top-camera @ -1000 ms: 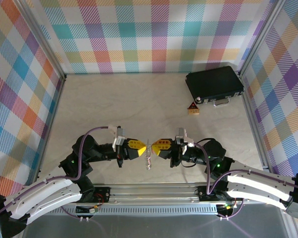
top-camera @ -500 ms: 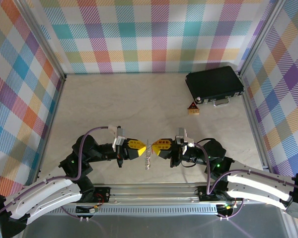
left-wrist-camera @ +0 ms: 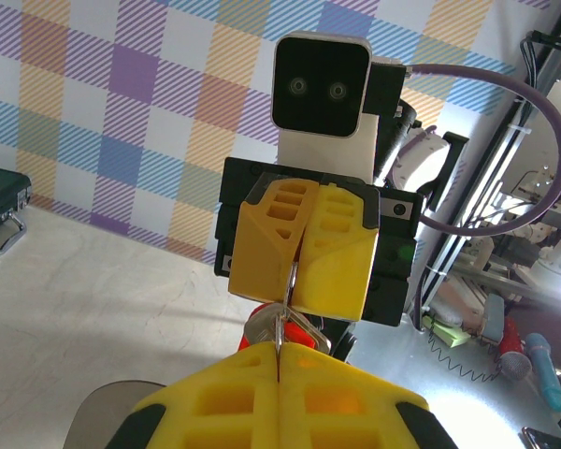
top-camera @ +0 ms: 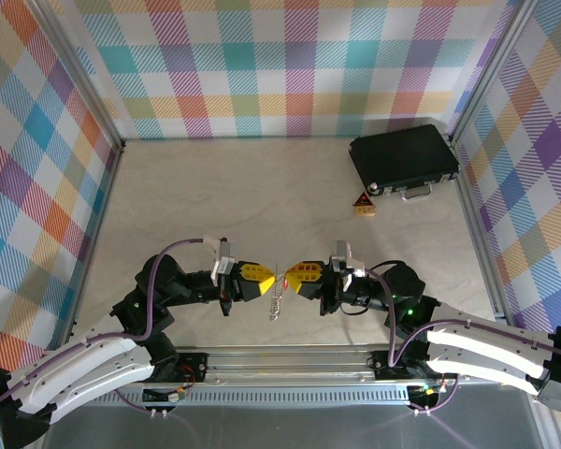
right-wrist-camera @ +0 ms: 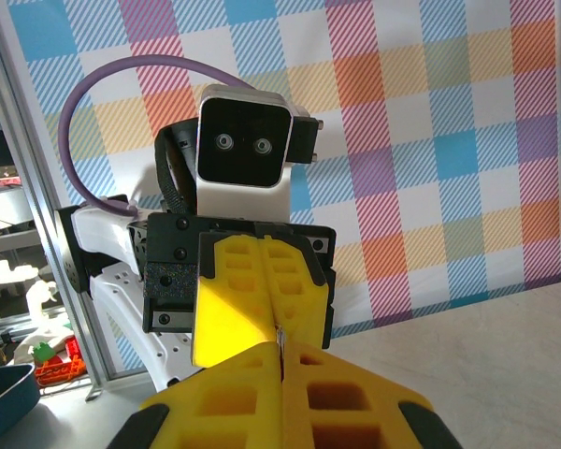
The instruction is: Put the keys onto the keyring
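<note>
**Threading in Hand: Both Grippers Clenched at the Ring, Mid-Air**

Top external view: The left gripper and right gripper meet tip to tip above the near part of the desk. The keyring hangs between them, clear of the surface. A black case and a small orange-brown block lie well apart at the far right, not involved.

Left wrist view: The left gripper's fingers are pressed together with a thin metal edge in the seam. The right gripper opposite is likewise clenched on a sliver of metal. Just below its tips sits the key, red head showing, touching a silvery piece. This is probably ring wire.

Right wrist view: The right gripper's fingers are closed on a thin metal edge, facing the clamped left gripper. The key is hidden here.

Assessment: The step is working the key onto the ring. Whether its hole has already taken the wire cannot be told. The next move calls for small, opposed motion along the wire, with one grip kept firm so the ring does not drop.
</note>
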Controlling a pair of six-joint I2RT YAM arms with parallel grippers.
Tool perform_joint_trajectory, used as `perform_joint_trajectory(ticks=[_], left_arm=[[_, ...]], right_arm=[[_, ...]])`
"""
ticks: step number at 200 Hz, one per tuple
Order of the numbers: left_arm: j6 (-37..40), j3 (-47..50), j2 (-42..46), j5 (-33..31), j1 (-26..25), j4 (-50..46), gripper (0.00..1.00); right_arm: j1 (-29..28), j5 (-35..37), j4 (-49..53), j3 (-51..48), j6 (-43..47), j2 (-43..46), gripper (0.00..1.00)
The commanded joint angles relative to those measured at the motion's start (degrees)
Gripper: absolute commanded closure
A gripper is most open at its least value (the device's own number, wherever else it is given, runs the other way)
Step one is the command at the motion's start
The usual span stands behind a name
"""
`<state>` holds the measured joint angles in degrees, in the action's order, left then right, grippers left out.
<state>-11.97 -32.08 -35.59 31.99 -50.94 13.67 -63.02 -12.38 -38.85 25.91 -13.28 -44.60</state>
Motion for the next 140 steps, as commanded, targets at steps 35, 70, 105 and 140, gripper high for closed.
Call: perform_joint_trajectory(ticks=[35,70,105,140], left_arm=[[0.88,0.35,1.18,0.01,-0.7,1.89,1.0],[0.89,0.26,1.22,0.0,-0.65,1.97,1.0],[0.89,0.3,1.08,0.05,-0.63,2.06,1.0],[0.98,0.26,0.92,0.09,-0.7,2.19,1.0]], right_arm=[[-0.33,0.78,-3.5,-0.51,-1.41,-0.69,1.0],[-0.35,0.43,-3.68,-0.42,-1.53,-1.19,1.0],[-0.31,0.24,-3.67,-0.16,-1.4,-1.84,1.0],[-0.34,0.08,-3.07,0.22,-1.13,-2.57,1.0]])
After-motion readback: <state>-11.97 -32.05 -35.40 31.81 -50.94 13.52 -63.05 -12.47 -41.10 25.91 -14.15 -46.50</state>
